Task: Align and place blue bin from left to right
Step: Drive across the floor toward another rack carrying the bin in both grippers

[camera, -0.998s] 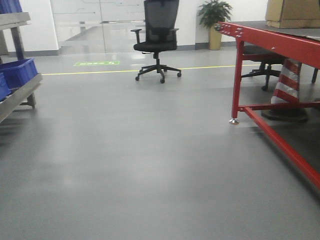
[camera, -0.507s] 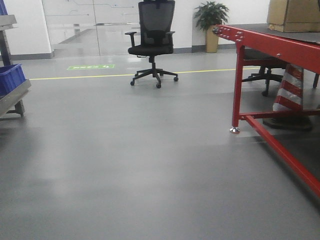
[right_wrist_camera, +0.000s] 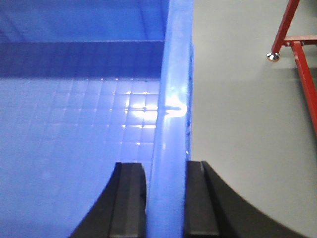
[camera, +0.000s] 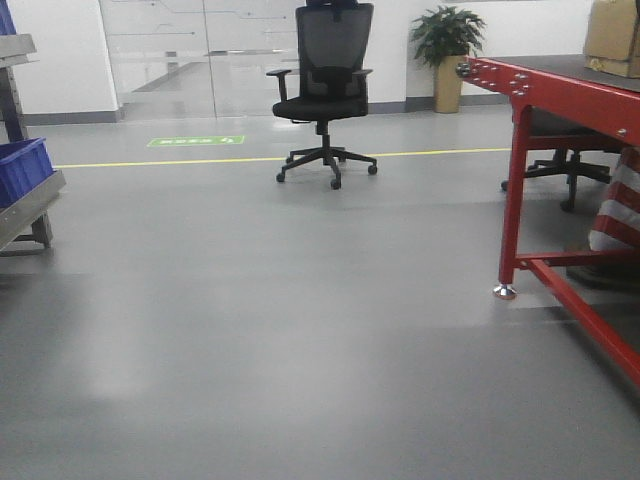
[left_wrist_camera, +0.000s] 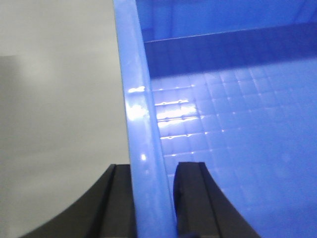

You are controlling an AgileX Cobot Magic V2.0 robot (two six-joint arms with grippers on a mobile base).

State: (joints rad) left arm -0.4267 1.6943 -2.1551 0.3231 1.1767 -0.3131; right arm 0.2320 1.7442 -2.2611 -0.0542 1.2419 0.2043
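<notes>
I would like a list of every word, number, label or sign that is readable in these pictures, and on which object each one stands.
On the green floor sign: white characters, too small and blurred to read.
On the cardboard box on the red table: no readable print.
On the blue bin seen in both wrist views: no label or number visible.
No text can be quoted from any view.

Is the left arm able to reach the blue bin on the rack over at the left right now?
Probably not. The left gripper is clamped on the carried bin's wall, and the rack bin sits well away across the floor.
</notes>
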